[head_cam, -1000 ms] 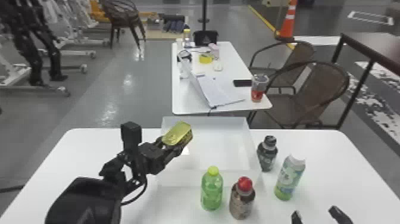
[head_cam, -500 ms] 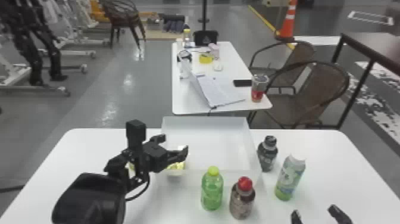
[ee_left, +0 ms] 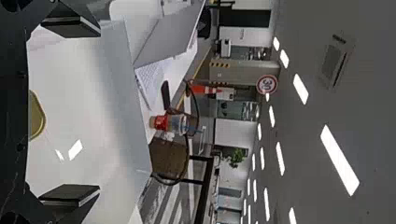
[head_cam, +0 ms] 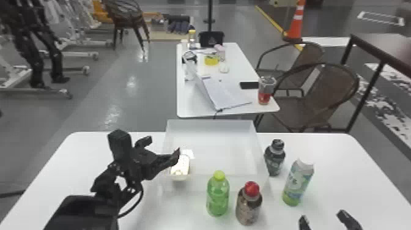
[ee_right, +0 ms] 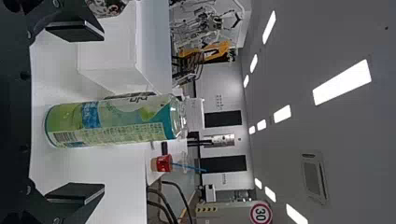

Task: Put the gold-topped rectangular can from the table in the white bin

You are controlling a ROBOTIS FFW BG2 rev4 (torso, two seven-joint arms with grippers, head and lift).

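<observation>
My left gripper (head_cam: pixel 163 146) is open above the left part of the white bin (head_cam: pixel 211 124). The rectangular can (head_cam: pixel 180 166) lies in the bin's front left, below and just right of the fingers, its top washed out bright. In the left wrist view the gripper (ee_left: pixel 83 115) stands wide open, with the gold top (ee_left: pixel 36 115) partly visible near the palm side and apart from both fingers. My right gripper (head_cam: pixel 324 218) waits open at the head view's bottom right; in the right wrist view the gripper (ee_right: pixel 88 112) has a green-white bottle beyond its spread fingers.
In front of the bin stand a green bottle (head_cam: pixel 218 195) and a red-capped bottle (head_cam: pixel 249 205). Right of it are a dark bottle (head_cam: pixel 274 159) and a green-white bottle (head_cam: pixel 297 183). A second table (head_cam: pixel 195 110) with a laptop lies behind.
The can has left my left gripper and dropped into the bin's front left. The gripper opened, and its arm shifted slightly. My right arm has kept still.
</observation>
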